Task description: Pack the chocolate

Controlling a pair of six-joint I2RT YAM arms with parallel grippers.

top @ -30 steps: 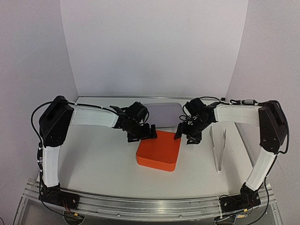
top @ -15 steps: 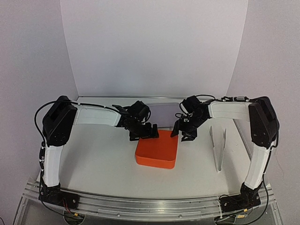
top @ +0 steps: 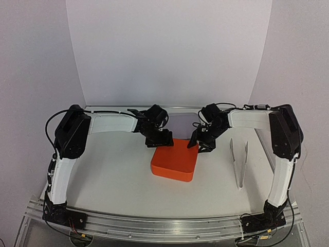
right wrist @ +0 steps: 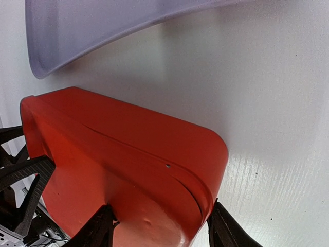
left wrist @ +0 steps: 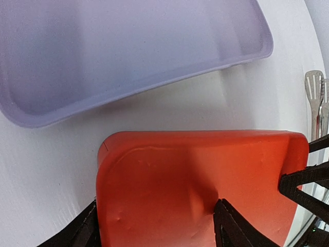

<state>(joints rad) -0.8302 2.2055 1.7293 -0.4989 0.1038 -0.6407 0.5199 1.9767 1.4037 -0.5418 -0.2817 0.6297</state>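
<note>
Near table: I am seeing only white table (top: 113, 175) between my bases and the work, with no chocolate showing on it.
Chocolate: I am finding none of the lumps in any view. Whether they are lying under or inside the orange box, I cannot tell.
Orange box: the orange box (top: 174, 160) is sitting mid-table with a plain face up, slightly skewed. It is roughly square, so it is giving me no real long axis.
Tongs: the tongs (top: 239, 163) are lying right of the box, apart from both hands.
Left gripper: my left gripper (top: 161, 140) is reaching over the box's far left corner. Its fingers (left wrist: 229, 229) are standing at a middling gap with that corner between them; whether they are clamping, I cannot tell.
Right gripper: my right gripper (top: 201, 144) is straddling the far right corner. Its fingers (right wrist: 100, 229) are flanking the rounded wall closely; whether they are gripping it, I cannot tell.
Relation: both hands are equally near, facing each other along the far edge, with the box lying toward my bases. I am judging the next move to be two-handed.
Tray: the lavender tray (left wrist: 128, 51) is lying just beyond the box, showing nothing in it.
</note>
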